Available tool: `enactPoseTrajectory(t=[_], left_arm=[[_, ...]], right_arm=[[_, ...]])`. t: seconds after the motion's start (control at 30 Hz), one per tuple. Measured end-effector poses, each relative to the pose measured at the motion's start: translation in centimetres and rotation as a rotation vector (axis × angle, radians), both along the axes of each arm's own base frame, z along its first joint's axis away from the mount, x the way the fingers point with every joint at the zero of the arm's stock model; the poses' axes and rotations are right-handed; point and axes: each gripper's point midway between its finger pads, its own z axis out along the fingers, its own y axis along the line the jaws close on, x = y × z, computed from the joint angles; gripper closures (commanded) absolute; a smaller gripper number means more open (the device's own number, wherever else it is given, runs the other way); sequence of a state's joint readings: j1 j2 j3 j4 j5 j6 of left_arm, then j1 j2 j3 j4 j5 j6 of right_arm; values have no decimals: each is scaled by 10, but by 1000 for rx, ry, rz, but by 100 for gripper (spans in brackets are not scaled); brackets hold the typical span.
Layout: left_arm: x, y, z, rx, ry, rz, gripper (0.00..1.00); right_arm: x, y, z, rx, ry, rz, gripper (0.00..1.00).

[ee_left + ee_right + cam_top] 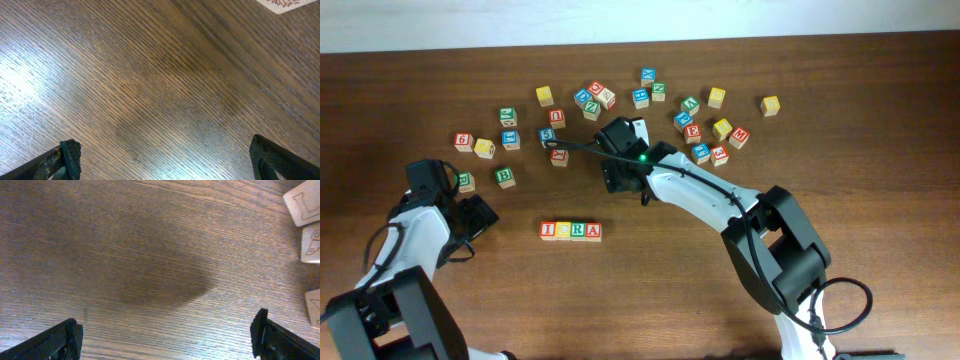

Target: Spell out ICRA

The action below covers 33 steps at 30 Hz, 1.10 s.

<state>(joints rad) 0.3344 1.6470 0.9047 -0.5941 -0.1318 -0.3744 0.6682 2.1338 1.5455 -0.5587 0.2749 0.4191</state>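
- Overhead: four small wooden alphabet cubes sit touching in a row on the dark wooden table [650,300]. From left they are the red-faced "I" cube [548,231], the yellow-faced cube [563,231] with its letter too small to confirm, the green-faced "R" cube [578,231] and the red-faced "A" cube [593,231].
- The row lies apart from the scattered loose cubes [692,131] farther back.
- The white-and-black left arm [420,225] is bent at lower left, well apart from the row. The right arm [705,195] stretches from lower right to the table's centre, with a green light [642,157] lit at its wrist.
- Left wrist: the left gripper [162,157] has its jaws spread wide over bare wood and holds nothing.
- Right wrist: the right gripper [165,340] is likewise wide and empty. A pale cube face engraved "L" [302,202] shows at the right edge.
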Motion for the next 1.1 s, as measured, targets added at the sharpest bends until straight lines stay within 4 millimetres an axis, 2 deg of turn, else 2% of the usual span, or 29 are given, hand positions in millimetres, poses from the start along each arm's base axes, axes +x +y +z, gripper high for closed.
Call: enactPoseTrajectory(t=[0.17,0.27,0.33,0.43,0.53,0.63,0.7,0.77,0.87,0.97,1.1], left_arm=[[0,0,0,0,0,0,1],[0,0,0,0,0,0,1],[0,0,0,0,0,0,1],[0,0,0,0,0,0,1],[0,0,0,0,0,0,1],[0,0,0,0,0,0,1],[0,0,0,0,0,0,1],[0,0,0,0,0,0,0],[0,0,0,1,-1,0,1],[0,0,0,-1,1,0,1],[0,0,0,0,0,0,1]], right_arm=[[-2,-5,-2,-14,20,14,2],[-1,-5,-3,-10,42,84,2],[0,-4,6,-14,36,159,2],[3,-3,39,-21,-22,267,2],[3,-10,92,-18,-108,351,2],[2,-40,141,9,-158,367,2],[3,-67,164,40,-194,344,2],[-2,-96,176,61,-216,309,2],[-20,-152,187,84,-258,220,2],[-48,-202,185,110,-335,127,2],[-70,-233,182,127,-568,122,2]])
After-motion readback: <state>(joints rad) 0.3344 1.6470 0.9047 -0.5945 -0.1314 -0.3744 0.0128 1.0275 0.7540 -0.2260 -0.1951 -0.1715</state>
